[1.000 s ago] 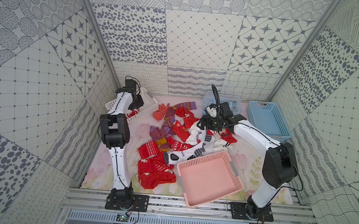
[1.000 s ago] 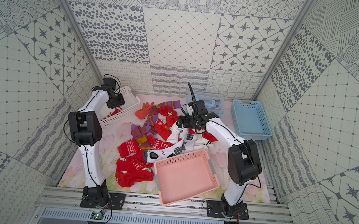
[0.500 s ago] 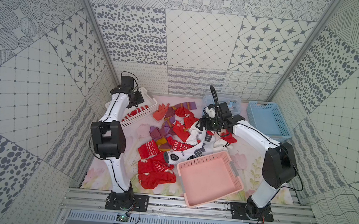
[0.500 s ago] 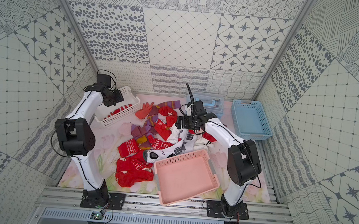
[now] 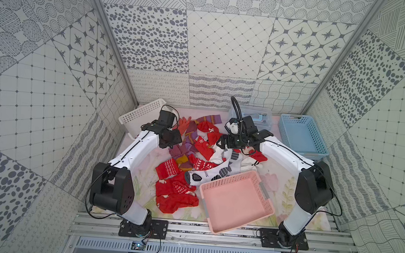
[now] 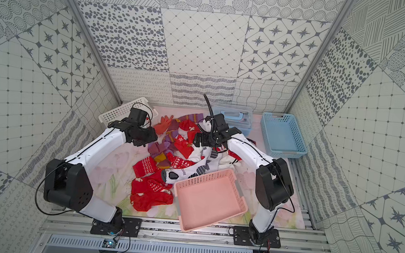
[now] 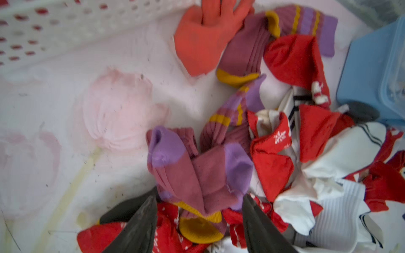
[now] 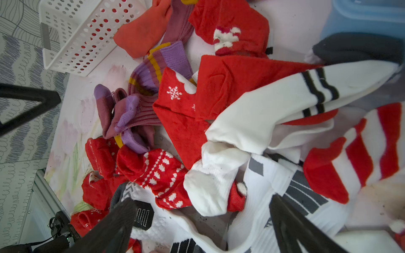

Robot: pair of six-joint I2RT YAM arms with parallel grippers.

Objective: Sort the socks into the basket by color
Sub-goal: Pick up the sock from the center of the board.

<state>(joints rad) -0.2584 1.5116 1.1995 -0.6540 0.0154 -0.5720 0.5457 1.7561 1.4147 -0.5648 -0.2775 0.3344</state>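
The socks (image 5: 194, 156) lie in a mixed heap on the mat: red patterned ones (image 5: 173, 196), purple ones with yellow bands (image 7: 197, 170), and white ones with black-grey marks (image 8: 263, 109). My left gripper (image 7: 198, 208) hovers open over the folded purple socks at the heap's left side (image 5: 170, 142), with nothing between its fingers. My right gripper (image 8: 203, 210) stands wide open above the white socks at the heap's right side (image 5: 224, 143) and holds nothing. A white basket (image 5: 143, 112) at the back left shows red fabric through its holes.
An empty pink basket (image 5: 235, 201) sits at the front beside the heap. An empty blue basket (image 5: 302, 137) stands at the back right, with a clear lidded box (image 5: 259, 116) next to it. An orange-red glove (image 5: 184, 124) lies at the heap's back edge.
My left arm has swung from the white basket to above the purple socks, and its jaws have opened wider. The right arm has hardly moved.
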